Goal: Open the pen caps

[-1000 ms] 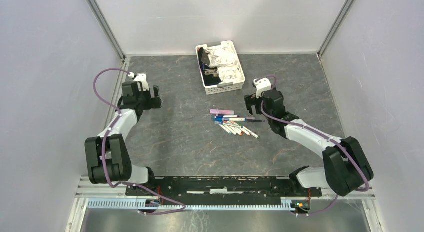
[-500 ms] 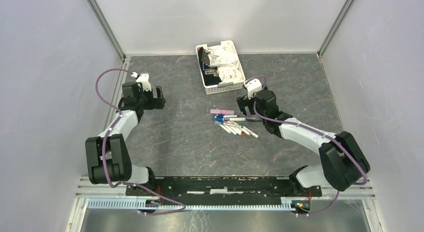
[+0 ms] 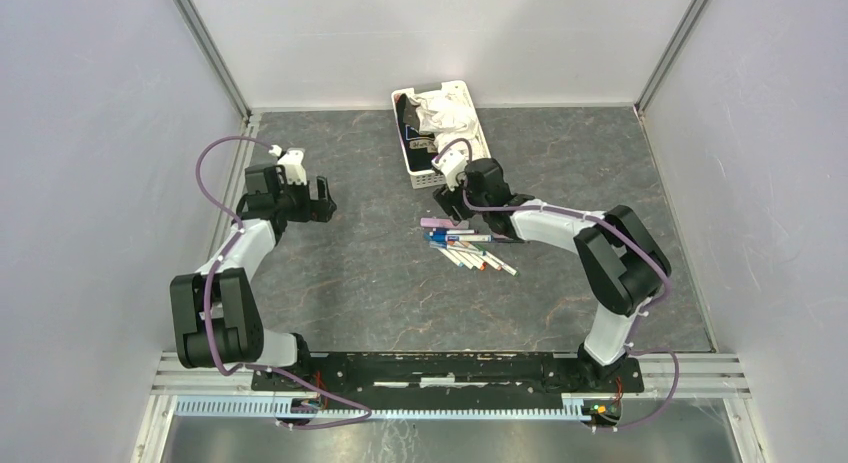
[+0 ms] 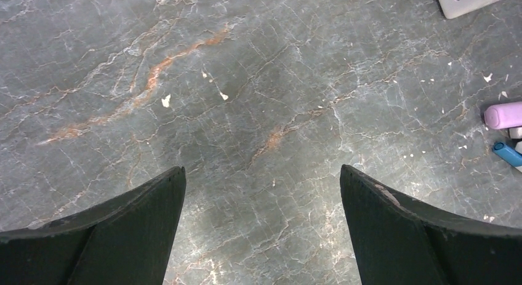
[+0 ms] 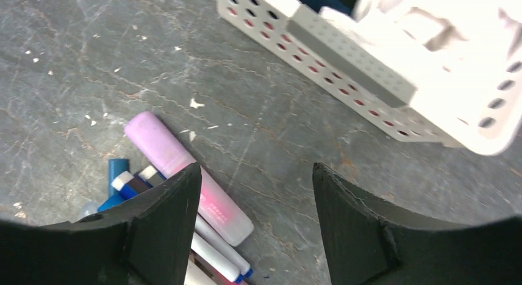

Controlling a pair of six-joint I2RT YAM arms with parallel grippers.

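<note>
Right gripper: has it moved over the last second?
Yes. The right gripper has swung left, from right of the pens to the near end of the white basket, with its jaws open.

Dark grey marbled table (image 3: 360, 273), veined with rust-orange streaks (image 4: 154, 82) and dotted with small white flecks (image 4: 166, 101). At the far middle, set slightly askew, a white slotted basket (image 3: 478, 170), stuffed with crumpled white material (image 3: 448, 118) on its right and something dark (image 3: 408, 118) along its left side. Pale plain walls (image 3: 430, 33) on the left, far and right. Along the near edge, a ribbed metal rail (image 3: 400, 407).
</note>
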